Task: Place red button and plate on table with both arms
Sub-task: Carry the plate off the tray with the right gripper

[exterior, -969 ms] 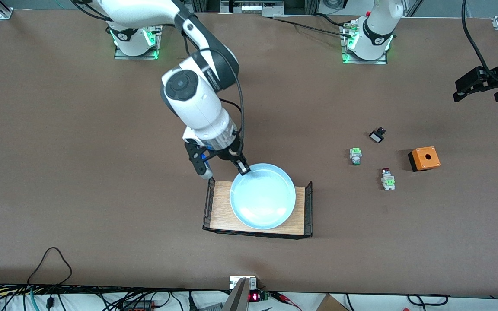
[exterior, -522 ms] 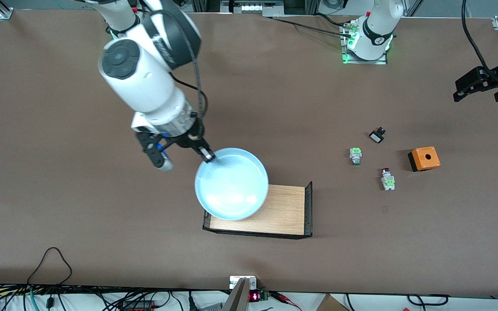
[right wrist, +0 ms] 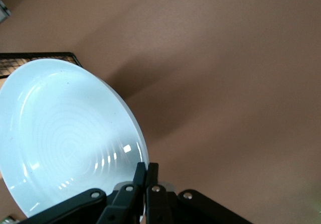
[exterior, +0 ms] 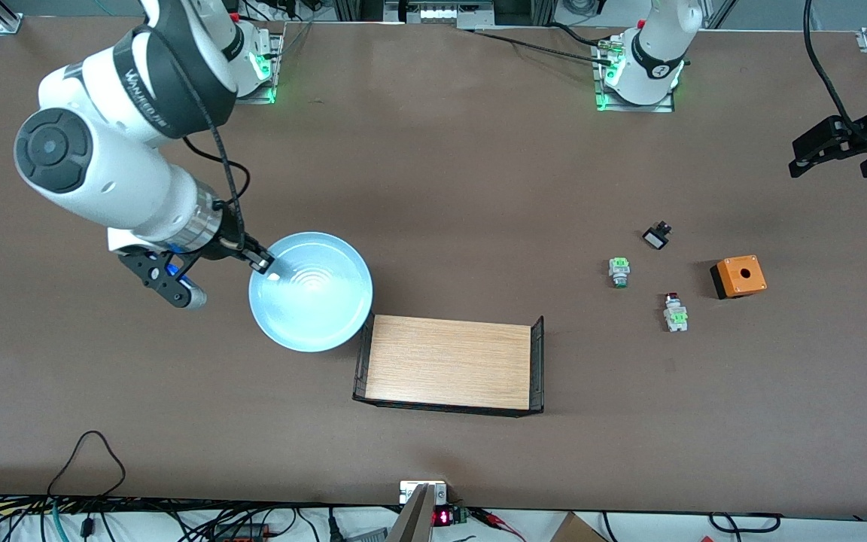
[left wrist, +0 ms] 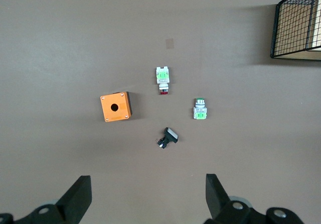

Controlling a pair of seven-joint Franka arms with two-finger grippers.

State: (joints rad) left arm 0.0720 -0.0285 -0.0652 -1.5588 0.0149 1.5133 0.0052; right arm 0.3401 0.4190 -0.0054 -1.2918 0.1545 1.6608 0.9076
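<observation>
Over the table [exterior: 102,391], beside the wooden tray [exterior: 448,365]: right gripper [exterior: 262,263] clamped on rim of plate [exterior: 313,293], held aloft. Left gripper [exterior: 832,147] waits at its table end, fingers apart. Red button [exterior: 675,311] lies on table near orange box [exterior: 738,276].

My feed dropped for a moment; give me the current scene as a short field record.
plate: held by its rim, in the air over the table
right gripper: shut on the plate
left gripper: open, waiting above the switches
red button: on the table, beside the orange box
tray: nothing on it
</observation>
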